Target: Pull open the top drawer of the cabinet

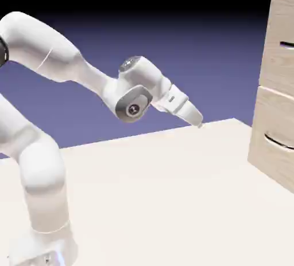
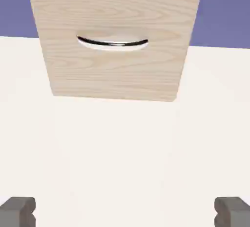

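Progress: nothing done, top drawer (image 1: 280, 50) seen shut | gripper (image 1: 198, 122) spread wide, nothing held, well apart from cabinet (image 1: 274, 116) | left: approach, bar handle (image 1: 286, 45) grasp, pull.

Bent arm (image 1: 69, 64), tool (image 1: 199, 122) angled downward, jaws spread wide

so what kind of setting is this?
A rendered simulation scene, not a real room: a white Franka arm on a bare pale table, a wood-grain cabinet, and a flat blue-violet backdrop.
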